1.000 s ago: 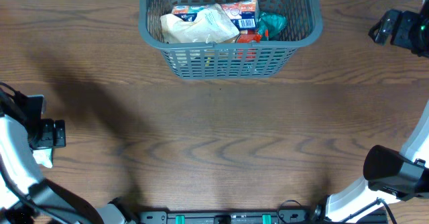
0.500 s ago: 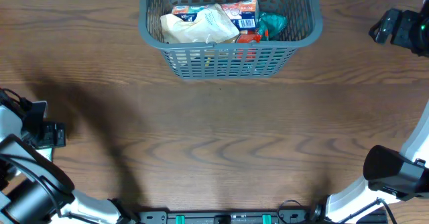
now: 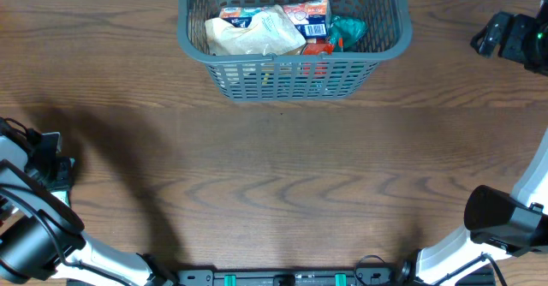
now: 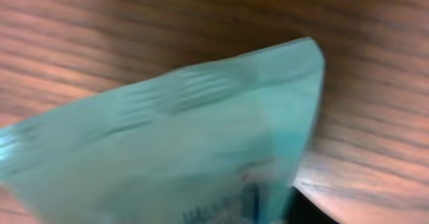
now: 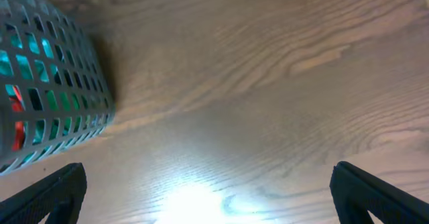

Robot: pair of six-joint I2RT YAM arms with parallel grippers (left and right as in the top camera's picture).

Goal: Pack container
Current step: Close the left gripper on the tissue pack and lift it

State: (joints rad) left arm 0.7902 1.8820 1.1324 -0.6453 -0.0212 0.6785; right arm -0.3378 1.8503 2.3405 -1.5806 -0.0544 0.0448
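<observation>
A gray basket (image 3: 291, 80) sits far on the wood-grain table (image 3: 282, 175). The right gripper (image 5: 213, 190) is spread wide. Whether the left gripper (image 3: 51, 157) is clenched cannot be told.

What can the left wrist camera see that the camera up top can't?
Only the left wrist view shows a blurry teal packet up close, filling most of the picture. Only the overhead view shows the gray container with snack packets inside, at the far edge, plus the left arm and right arm. Both show the brown wooden table.
</observation>
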